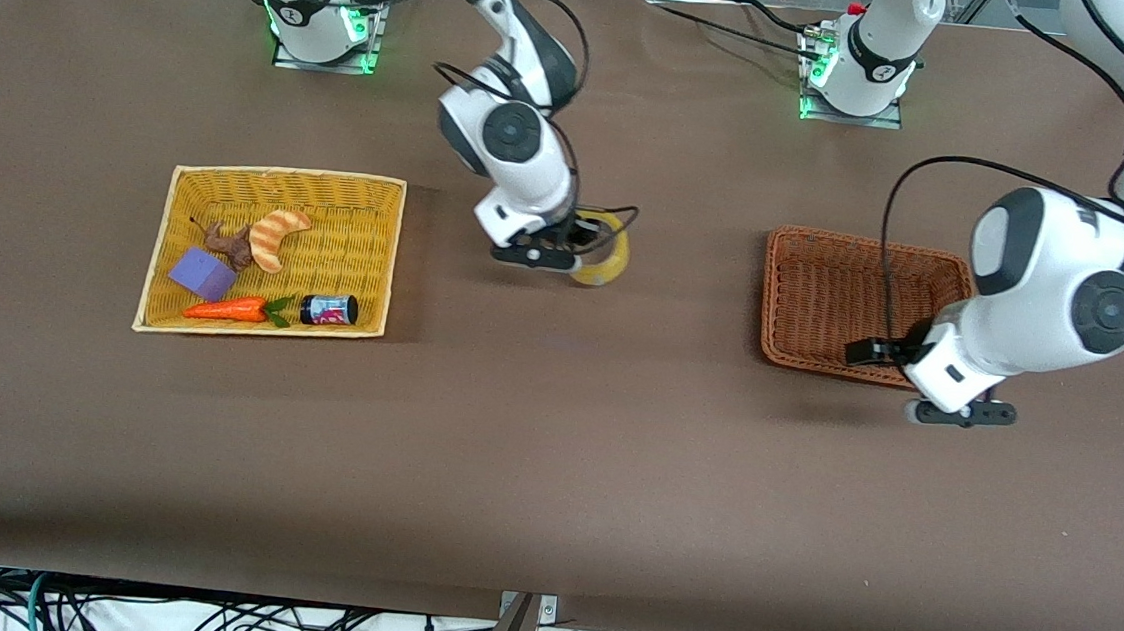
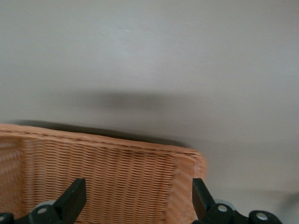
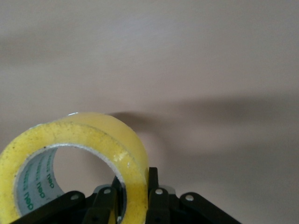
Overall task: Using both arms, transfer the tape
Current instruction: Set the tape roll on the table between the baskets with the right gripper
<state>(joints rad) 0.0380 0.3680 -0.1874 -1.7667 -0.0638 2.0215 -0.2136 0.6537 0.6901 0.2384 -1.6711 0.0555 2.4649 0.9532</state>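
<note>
Pinching the tape [image 3: 70, 154] through its wall, one finger inside the core, the right tool [image 1: 555, 252] holds the roll roughly flat over mid-worktop [image 1: 551, 455], leaving its rim free for a handover. Over the brown basket [image 1: 829, 296] corner, the left tool [image 2: 139, 198] waits spread.

Tape [image 1: 605, 255] btwn two baskets [image 1: 271, 251].

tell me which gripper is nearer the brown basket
Left. The left gripper hovers open over the brown basket's corner; the right gripper holds the tape over the table's middle.
</note>
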